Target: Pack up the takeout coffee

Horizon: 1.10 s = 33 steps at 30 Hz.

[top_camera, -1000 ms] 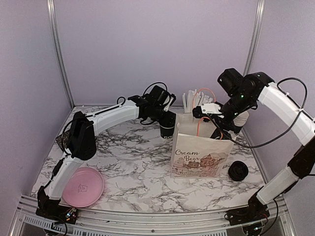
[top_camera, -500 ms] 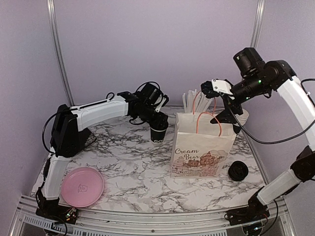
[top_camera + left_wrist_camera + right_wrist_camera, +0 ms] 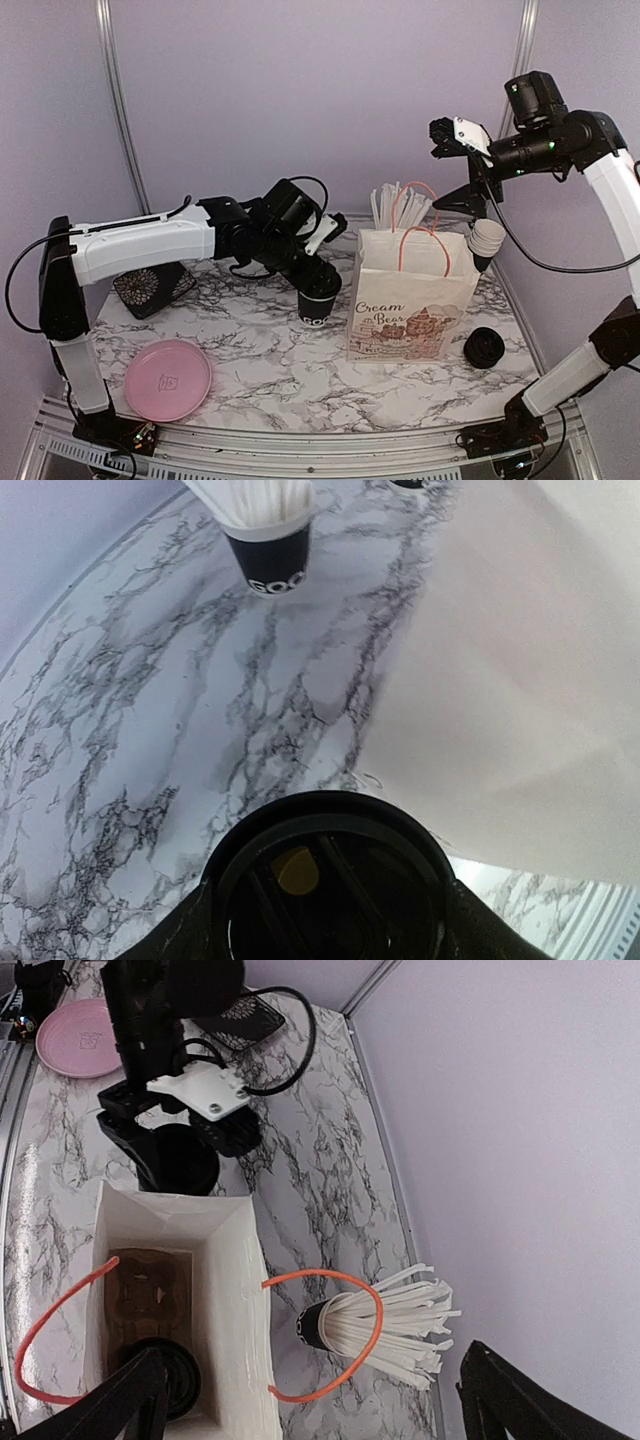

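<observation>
The coffee (image 3: 318, 304) is in the left fingers (image 3: 472, 938), which are clamped on it just under the lid (image 3: 330, 880), one each side. The cup's upright, white letters low on its wall. It's just left of the bag (image 3: 408, 300), w/ a small gap btwn them. Can't tell if its base touches the table (image 3: 250, 340) or hangs a bit above.

The bag stands open-topped near the table's middle-right, orange handles up, "Cream Bear" printed on the front. Looking down from the right wrist, there's a brown tray (image 3: 150, 1295) in the bottom and sth dark and round by it; can't make out what.

Behind the bag is a straw cup (image 3: 395, 205), white straws fanned out. At the bag's far right corner a cup stack (image 3: 487, 240) leans over, tilted. A black round piece (image 3: 484, 347) lies on the table right of the bag, near its front corner.

The right fingers (image 3: 520, 1400) are up high above the bag's back right, spread wide apart, nothing btwn them.

A pink plate (image 3: 168, 378) sits front left, well apart from the rest.
</observation>
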### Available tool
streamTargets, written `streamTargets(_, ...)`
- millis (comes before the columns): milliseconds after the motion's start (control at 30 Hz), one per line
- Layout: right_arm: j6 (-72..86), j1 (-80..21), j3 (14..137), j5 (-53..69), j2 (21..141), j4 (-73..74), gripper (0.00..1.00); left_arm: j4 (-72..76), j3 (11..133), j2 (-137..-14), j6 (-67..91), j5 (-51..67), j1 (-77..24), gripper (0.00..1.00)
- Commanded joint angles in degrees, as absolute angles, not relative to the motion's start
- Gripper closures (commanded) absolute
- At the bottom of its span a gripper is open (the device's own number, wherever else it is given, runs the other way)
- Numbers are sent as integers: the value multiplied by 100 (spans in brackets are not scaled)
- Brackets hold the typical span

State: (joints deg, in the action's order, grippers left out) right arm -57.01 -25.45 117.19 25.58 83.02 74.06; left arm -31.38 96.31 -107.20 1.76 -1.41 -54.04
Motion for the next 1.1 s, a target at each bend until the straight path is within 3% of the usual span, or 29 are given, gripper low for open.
streamTargets(0, -5270, -2193, 11663, 3022, 8335, 6984, 1, -2730, 8573, -10090, -205, 287, -5738, 41)
streamTargets(333, -5293, -2074, 11004, 3042, 8072, 6672, 1, -1869, 7138, -9409, -103, 661, -6065, 40)
streamTargets(533, -5299, -2070, 10870, 3066, 8085, 6687, 1, -2090, 6934, -9251, -100, 675, -6177, 31)
streamTargets(633, -5192, -2059, 10699, 3227, 8111, 6554, 1, -2350, 7010, -9235, -141, 658, -6225, 24)
streamTargets(700, -5044, -2050, 10567, 3298, 8093, 6311, 1, -2616, 7168, -9281, -169, 559, -6278, 8)
streamTargets(767, -4785, -1994, 10440, 3413, 8044, 5958, 1, -2978, 7425, -9358, -245, 420, -6335, 3)
streamTargets(1067, -3190, -1040, 9686, 4951, 7732, 4365, 1, -4854, 8692, -9782, -213, 249, -6372, 7)
